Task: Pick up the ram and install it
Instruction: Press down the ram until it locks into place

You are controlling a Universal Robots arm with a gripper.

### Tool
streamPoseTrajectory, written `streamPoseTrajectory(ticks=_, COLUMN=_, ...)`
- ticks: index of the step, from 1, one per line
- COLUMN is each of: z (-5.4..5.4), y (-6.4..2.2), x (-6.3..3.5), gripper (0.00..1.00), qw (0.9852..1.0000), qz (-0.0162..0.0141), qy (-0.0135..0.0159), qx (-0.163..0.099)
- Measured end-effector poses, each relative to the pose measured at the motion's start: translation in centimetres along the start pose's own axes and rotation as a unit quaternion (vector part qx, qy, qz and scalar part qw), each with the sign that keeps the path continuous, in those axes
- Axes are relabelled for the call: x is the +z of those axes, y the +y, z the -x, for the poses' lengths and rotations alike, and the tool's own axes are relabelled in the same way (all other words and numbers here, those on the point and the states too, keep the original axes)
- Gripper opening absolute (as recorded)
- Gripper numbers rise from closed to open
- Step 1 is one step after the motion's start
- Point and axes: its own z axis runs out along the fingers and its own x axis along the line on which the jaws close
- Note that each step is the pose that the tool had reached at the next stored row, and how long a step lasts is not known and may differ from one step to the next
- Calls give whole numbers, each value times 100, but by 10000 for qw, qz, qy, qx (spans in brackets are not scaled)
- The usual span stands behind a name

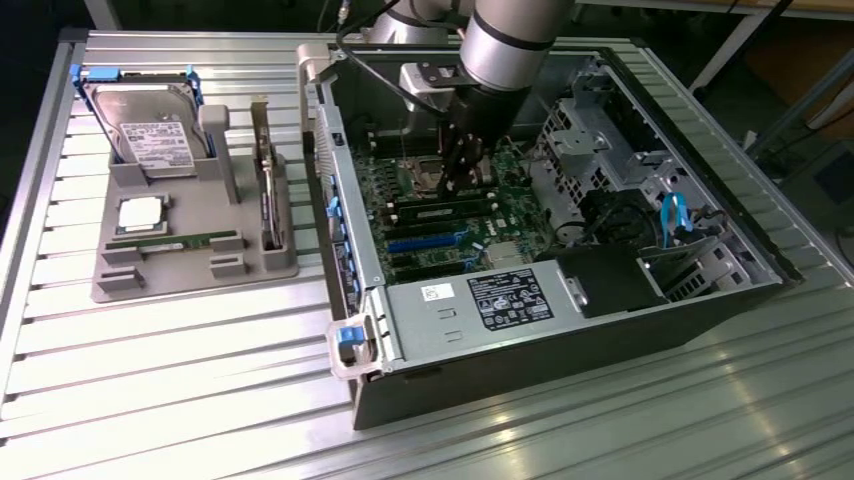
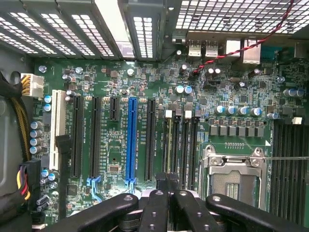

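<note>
Black-fingered end effector [image 1: 461,175], fingers pressed together and holding nothing, hangs inside the open grey computer case [image 1: 694,300] just above the green motherboard [image 2: 145,87], while the long thin green ram stick [image 1: 174,241] lies well apart in the grey parts holder [image 1: 187,280] on the slatted metal tabletop [image 1: 160,390], ready for pickup.

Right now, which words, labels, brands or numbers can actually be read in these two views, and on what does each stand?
None reads clearly.
White label on the hard drive: print too small.
Black label on the power supply: white text blurred.
Small white sticker beside it: unreadable.
White lettering on the motherboard between its slots: lines visible, not legible.
The ram in the grey holder: no readable marking.
</note>
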Motion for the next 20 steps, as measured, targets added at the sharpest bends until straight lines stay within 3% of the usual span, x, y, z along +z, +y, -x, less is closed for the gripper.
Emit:
streamPoseTrajectory(ticks=7, z=0, y=-1, x=22, gripper=11, qw=10000, qz=0, qy=1, qx=0)
streamPoseTrajectory(ticks=12, z=7, y=157, x=53, gripper=11, qw=10000, qz=-1, qy=26, qx=2)
streamPoseTrajectory(ticks=20, z=9, y=167, x=162, gripper=11, qw=10000, qz=-17, qy=49, qx=1)
